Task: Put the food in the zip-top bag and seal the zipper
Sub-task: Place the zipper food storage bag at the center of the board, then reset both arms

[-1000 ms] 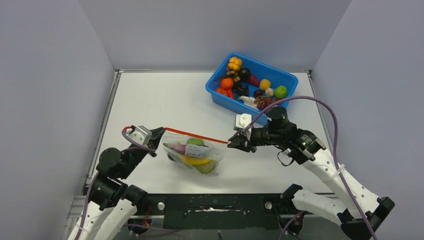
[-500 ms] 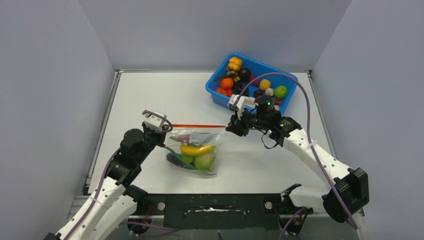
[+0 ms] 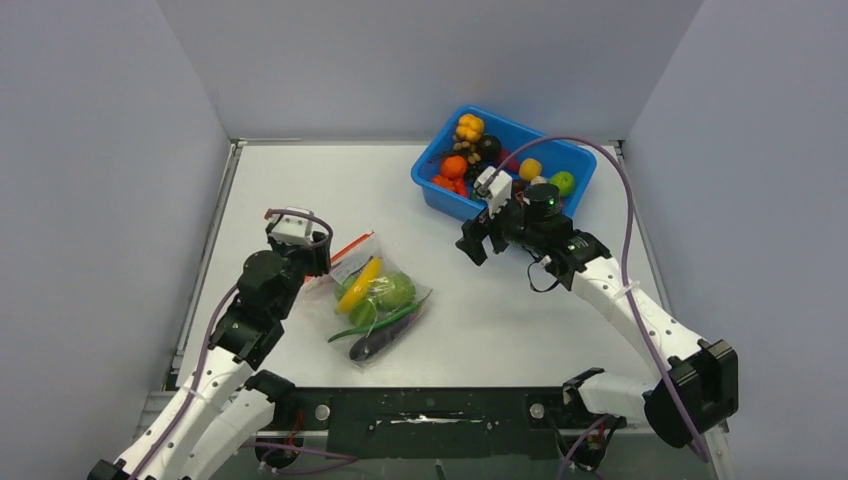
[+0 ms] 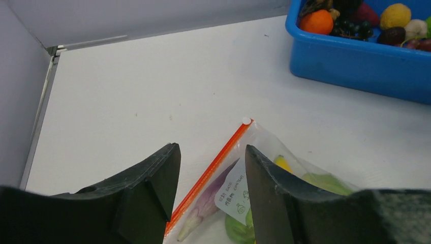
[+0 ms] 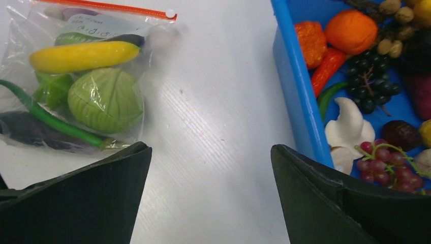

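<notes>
my left end effector [image 4: 212, 150] is open, with nothing pinched in it. the near end of the zipper [image 4: 208, 173], a thin red-orange strip, runs down toward the gap between its two black fingers [image 4: 147, 178] at the bottom of the left wrist view. my right end effector [image 5: 211, 150] is wide open too and holds nothing. only bare worktop [image 5: 213, 101] shows in its gap.

the zip-top bag [image 3: 378, 305] lies flat on the worktop, left of the middle in the top view, well below my left end effector. the food is inside it: a banana [image 5: 84, 55], a green round fruit [image 5: 104, 99], a long green pod [image 5: 45, 119] and an eggplant [image 5: 30, 129]. the blue bin [image 5: 295, 91] is at the right of the right wrist view, full of other toys.

what could go wrong? i cannot tell if the zipper is pressed shut all the way along. if a bit is open, food could slide out when the bag gets moved. my left end effector is well above the bag, but if it comes down it could catch the crinkly plastic and drag it. my right end effector is near the bin wall and could bump it.
</notes>
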`<action>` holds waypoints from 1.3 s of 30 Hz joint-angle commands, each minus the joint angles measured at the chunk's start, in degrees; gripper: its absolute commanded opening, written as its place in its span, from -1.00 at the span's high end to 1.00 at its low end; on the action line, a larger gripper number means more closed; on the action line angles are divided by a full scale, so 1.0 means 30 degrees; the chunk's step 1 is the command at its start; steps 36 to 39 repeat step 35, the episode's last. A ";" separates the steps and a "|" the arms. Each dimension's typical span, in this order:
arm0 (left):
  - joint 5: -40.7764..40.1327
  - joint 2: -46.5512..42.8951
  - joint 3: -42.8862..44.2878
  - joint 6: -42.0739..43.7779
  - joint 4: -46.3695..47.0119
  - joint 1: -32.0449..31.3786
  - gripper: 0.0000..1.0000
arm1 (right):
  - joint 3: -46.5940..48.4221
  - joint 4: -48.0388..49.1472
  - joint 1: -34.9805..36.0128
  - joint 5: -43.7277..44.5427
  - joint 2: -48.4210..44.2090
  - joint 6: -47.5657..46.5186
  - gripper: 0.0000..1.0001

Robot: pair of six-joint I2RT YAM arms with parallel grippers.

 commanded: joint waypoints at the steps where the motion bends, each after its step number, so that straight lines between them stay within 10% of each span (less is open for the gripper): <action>1: -0.0518 -0.0539 0.0868 -0.1282 0.1912 0.0084 -0.05 | -0.0183 0.2728 0.0116 0.1020 -0.1552 0.1654 -0.98; 4: -0.1002 -0.0797 0.0937 -0.2872 0.1972 0.0081 -0.45 | -0.0187 0.2861 0.0102 0.2246 -0.2153 0.3377 -0.95; 11: -0.0794 -0.0672 0.2215 -0.6162 0.0700 0.0080 -0.47 | 0.0901 0.0792 0.0102 0.5639 -0.2539 0.9905 -0.95; 39: 0.0726 -0.2596 0.1553 -0.7709 0.1480 0.0076 -0.53 | 0.1275 -0.0887 0.0073 1.1158 -0.5973 1.1087 -0.95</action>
